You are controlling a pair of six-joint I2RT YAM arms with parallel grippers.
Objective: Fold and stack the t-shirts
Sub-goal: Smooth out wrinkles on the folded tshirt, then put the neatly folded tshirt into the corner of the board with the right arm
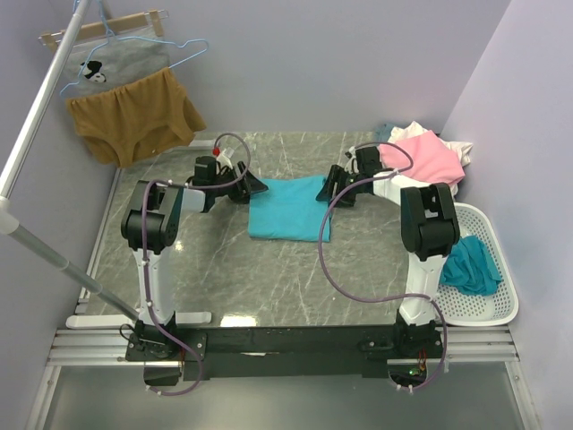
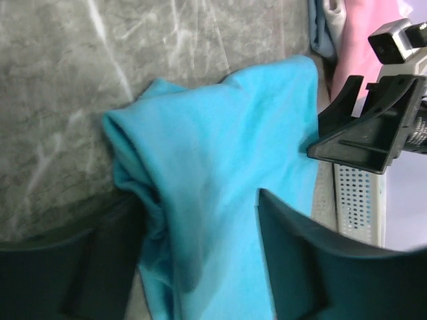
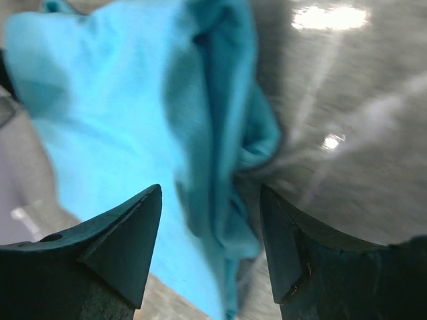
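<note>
I see the turquoise t-shirt (image 1: 286, 208) in the middle of the table (image 1: 269, 287), left gripper (image 1: 253, 186) at its left edge, right gripper (image 1: 333, 184) at its right (both spread wide, cloth between the fingers), pink t-shirt (image 1: 421, 154) heaped far right.

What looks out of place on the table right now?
The turquoise shirt on the table is bunched along both side edges. A teal shirt lies crumpled in the white tray, and the pink shirt lies rumpled at the far right corner.
</note>
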